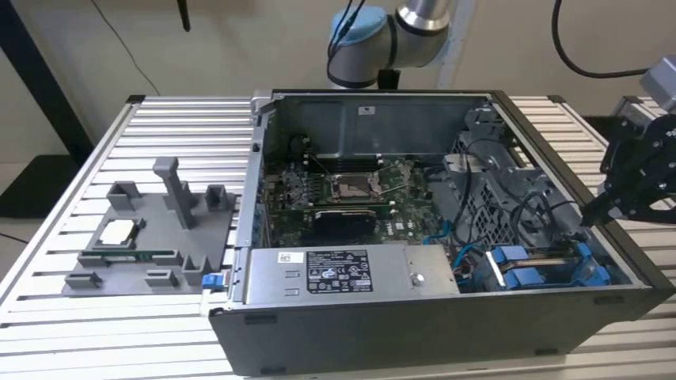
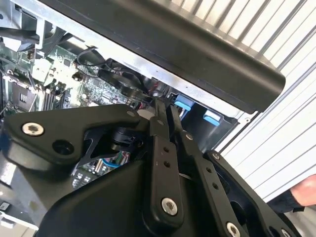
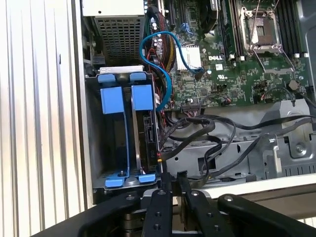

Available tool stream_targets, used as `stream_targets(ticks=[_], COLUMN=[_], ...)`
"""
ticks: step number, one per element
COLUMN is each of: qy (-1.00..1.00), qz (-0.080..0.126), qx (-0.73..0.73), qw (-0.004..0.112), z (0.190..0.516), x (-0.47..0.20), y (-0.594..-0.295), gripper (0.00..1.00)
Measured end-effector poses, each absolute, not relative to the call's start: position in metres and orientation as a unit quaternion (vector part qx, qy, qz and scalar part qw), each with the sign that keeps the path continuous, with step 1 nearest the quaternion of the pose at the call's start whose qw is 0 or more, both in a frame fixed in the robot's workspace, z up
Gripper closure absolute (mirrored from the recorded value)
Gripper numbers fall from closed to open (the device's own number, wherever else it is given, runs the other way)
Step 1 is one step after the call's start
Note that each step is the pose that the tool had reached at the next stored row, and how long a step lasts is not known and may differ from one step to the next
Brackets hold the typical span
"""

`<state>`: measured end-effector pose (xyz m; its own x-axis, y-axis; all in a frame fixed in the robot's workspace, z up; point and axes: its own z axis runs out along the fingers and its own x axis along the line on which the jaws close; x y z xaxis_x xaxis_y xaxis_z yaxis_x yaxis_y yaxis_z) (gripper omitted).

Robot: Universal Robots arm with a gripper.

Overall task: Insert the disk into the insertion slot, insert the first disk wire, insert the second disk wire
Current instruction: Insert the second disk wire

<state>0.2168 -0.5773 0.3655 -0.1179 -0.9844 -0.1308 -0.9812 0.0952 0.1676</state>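
The slatted worktop carried an open computer case toward its edge at the exterior view's right, side panel off so the inside could be reached. The slot sat in the case's corner by that edge. The disk stood on edge inside it, apparently seated. A blue wire looped just beside; whether it was plugged in was unclear. The claw hovered over the slot's end, closed on nothing visible.

Two blue caddies, one power supply
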Motion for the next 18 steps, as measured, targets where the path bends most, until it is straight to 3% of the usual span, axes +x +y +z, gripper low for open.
stream_targets(ticks=[18], qy=[-0.74], qz=[-0.102], qx=[0.665], qw=[0.003], z=[0.378], x=[0.177], y=[-0.571], gripper=[0.84])
